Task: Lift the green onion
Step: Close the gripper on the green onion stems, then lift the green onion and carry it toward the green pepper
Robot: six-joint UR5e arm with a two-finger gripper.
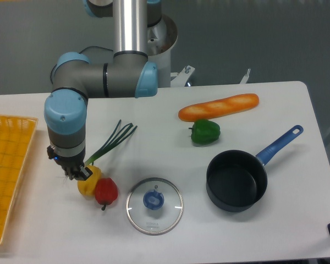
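The green onion point(111, 139) slants from its pale bulb end near the gripper up and right to its splayed dark green leaves. My gripper point(77, 171) hangs at the left of the table, shut on the bulb end of the stalk. The leaves appear raised off the tabletop, though how far is hard to judge. The fingertips sit just above a yellow pepper point(88, 184).
A red pepper point(105, 191) touches the yellow one. A glass lid point(154, 205) lies at front centre. A dark pot with a blue handle point(237, 181) is at the right, a green bell pepper point(204, 132) and a baguette point(219, 106) behind it. A yellow basket point(5, 170) lines the left edge.
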